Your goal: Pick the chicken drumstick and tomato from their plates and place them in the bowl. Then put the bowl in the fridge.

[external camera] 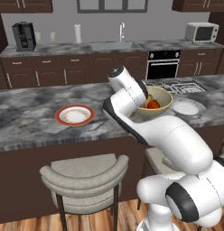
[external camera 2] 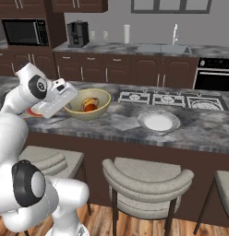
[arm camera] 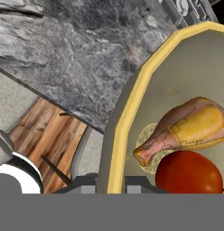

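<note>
- On the desk (external camera: 32,113), I have the bowl (external camera 2: 103,107) as my landmark: it sits near the front edge, with the drumstick (arm camera: 190,128) and the tomato (arm camera: 188,173) already lying inside it, touching each other.
- Jaws: closed on the bowl's near rim. In the hand view the two tips (arm camera: 89,186) sit either side of the yellow lip at the bottom of the picture, one on the outer wall and one inside.
- The step in hand, as I judge it, is lifting the loaded bowl so I can carry it to the fridge, which is out of sight from where I am parked.
- To do this well I would raise it slowly and keep it level. A rim pinch holds the bowl off-centre, so it may tip away from the hand and roll the food out.
- Both plates are bare: the white one (external camera 2: 158,122) is just beside the bowl toward the stove, and the red-rimmed one (external camera: 74,115) lies well apart on the other side of the bowl.
- The bowl is deep, round and tan, with a thin plain rim and a smooth wall that offers the tips little bite.
- The drumstick is lumpy and golden, paler and pinkish at its narrow end. The tomato is a glossy red ball, likely to roll.
- The desk is grey veined stone, flat and polished.
</note>
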Robot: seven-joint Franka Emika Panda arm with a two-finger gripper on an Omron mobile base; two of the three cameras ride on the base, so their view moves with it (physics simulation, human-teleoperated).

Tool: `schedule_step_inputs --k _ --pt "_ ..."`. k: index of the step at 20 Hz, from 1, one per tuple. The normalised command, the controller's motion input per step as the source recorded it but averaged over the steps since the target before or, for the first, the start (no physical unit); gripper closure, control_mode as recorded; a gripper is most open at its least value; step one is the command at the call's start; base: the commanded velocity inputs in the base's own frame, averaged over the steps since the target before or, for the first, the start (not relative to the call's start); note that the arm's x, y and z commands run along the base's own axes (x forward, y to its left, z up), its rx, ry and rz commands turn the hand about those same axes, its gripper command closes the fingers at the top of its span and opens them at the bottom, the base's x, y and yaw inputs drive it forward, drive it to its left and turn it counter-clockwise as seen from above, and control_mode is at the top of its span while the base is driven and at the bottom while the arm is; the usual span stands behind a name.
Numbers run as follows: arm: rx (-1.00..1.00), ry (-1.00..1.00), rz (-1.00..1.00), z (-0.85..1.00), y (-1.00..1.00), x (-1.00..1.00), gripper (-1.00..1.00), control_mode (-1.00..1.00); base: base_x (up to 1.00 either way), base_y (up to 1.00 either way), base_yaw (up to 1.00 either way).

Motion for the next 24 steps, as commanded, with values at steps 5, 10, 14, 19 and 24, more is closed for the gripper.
schedule_step_inputs --k 5,10,14,19,24 --pt "-0.02 0.01 -0.06 0.03 0.19 -0.24 1.0 -1.0 0.0 0.0 0.0" --pt "0.0 0.0 -0.05 0.0 0.13 -0.16 1.0 -1.0 0.0 0.0 0.0" --pt "0.0 0.0 0.0 0.0 0.0 0.0 1.0 -1.0 0.0 0.0 0.0" --pt "0.0 0.0 0.0 0.0 0.0 0.0 1.0 -1.0 0.0 0.0 0.0" --pt "0.0 0.0 0.0 0.0 0.0 0.0 1.0 -1.0 0.0 0.0 0.0"
